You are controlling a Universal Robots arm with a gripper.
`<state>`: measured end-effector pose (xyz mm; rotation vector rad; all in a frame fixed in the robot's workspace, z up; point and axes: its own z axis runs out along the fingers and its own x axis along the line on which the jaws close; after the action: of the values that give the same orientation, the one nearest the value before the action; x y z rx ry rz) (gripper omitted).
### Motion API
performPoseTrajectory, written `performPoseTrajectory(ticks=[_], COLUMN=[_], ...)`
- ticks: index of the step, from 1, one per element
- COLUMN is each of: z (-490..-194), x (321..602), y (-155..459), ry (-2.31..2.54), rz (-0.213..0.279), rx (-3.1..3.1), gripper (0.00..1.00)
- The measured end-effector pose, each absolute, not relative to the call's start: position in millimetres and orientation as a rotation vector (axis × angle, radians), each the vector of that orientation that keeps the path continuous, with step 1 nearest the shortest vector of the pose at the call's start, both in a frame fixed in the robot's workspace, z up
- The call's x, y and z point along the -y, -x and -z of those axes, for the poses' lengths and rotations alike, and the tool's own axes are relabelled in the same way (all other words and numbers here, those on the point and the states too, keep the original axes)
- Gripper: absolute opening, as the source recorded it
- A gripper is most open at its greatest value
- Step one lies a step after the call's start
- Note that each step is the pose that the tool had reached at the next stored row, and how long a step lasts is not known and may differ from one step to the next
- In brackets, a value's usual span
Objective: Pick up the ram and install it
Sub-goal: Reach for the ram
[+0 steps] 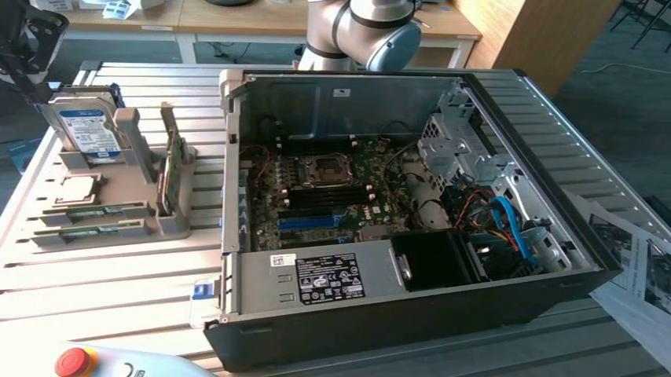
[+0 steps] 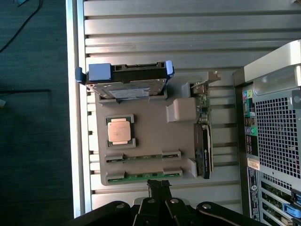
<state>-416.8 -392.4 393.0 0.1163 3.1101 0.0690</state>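
Wrist view: processor (image 2: 120, 131) beside ram (image 2: 143, 175)

The space above the gray holder (image 2: 150, 134) is open over the two ram sticks (image 2: 143, 175) in their slots along one edge. The upright hard drive (image 2: 124, 81), a raised block (image 2: 181, 109) and an upright card (image 2: 203, 150) rise on its other sides. The computer case (image 1: 419, 318) lies open on top, its memory slots (image 1: 314, 201) reachable from above, with the drive cage (image 1: 456, 145) and cables (image 1: 508, 220) crowding the exterior view's right.
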Motion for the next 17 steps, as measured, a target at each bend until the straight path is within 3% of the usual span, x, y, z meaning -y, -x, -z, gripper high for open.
performPoseTrajectory(ticks=[17], z=[-390.9], x=[389.2], y=[417.3], ry=[-0.116], rz=[-0.069], rx=[-3.11], gripper=[0.11])
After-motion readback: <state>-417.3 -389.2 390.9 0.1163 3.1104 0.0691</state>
